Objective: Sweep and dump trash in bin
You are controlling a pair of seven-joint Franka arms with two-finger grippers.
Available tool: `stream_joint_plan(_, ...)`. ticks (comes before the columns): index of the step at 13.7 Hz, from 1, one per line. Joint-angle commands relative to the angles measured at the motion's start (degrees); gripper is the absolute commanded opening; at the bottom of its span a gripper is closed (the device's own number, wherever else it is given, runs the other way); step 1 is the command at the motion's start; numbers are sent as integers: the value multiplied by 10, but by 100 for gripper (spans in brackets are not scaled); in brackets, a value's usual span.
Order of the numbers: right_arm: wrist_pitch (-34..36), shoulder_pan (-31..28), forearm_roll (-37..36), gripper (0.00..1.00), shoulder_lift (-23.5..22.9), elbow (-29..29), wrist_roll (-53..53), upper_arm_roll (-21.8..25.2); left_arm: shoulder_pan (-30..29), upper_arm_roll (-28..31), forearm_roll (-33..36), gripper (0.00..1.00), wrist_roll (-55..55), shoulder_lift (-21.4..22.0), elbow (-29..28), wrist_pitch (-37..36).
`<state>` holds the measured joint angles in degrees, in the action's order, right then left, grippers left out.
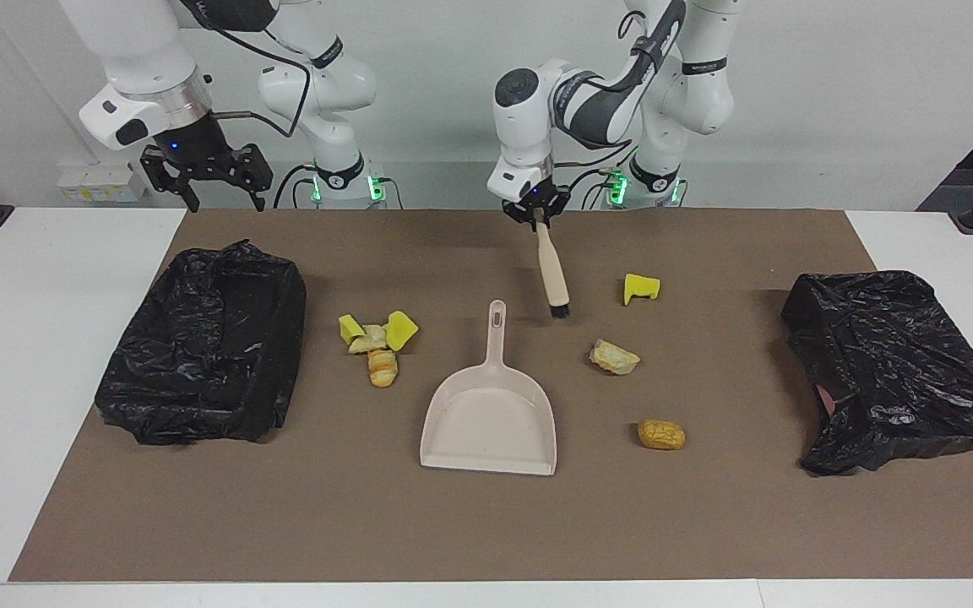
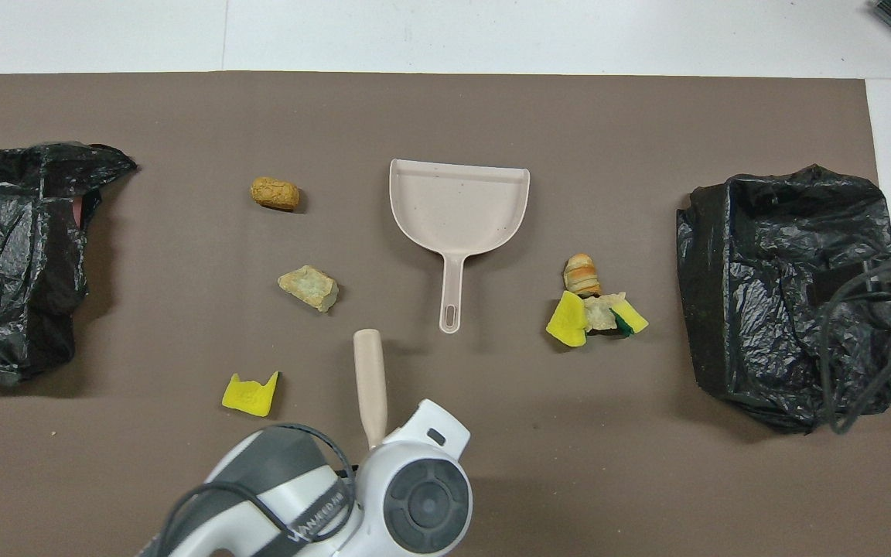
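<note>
Left gripper [image 1: 539, 216] clamps a brush [image 1: 551, 268] by its handle top; the brush hangs bristles-down, tilted. Right gripper [image 1: 204, 179] waits, fingers apart.

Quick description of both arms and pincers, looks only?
Both arms are glossy white with rounded joints and black lettered bands. The left arm has dark grey panels. Black cables loop beside each. Left pincer is small and black; right pincer is black under a silver ring.

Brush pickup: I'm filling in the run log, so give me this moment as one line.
left gripper: shut on brush, lifted | right gripper: open, waiting over right bag | dustpan: empty | trash: unswept
</note>
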<state>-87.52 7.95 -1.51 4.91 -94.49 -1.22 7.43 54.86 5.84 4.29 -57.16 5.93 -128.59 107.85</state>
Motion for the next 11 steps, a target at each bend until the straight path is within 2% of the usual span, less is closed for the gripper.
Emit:
stream_joint_plan(1, -48, 4, 6, 100, 4, -34, 25, -28, -74, -6, 10, 0, -4, 25, -10, -72)
stream_joint_plan(3, -90, 4, 7, 100, -11, -42, 77, -67, -100, -6, 11, 0, -11, 29, -16, -104)
stream_joint_plan(6, -141, 4, 28, 100, -72, -39, 160, -129, -128, -7, 11, 0, -71, 50, -42, -142)
stream_joint_plan(9, -200, 29, 20, 100, -145, -30, 287, -182, -149, -7, 6, 0, -189, 64, -68, -134)
stream_joint_plan(11, -241, 42, 20, 100, -181, -30, 342, -212, -149, -7, -2, 0, -218, 77, -91, -107)
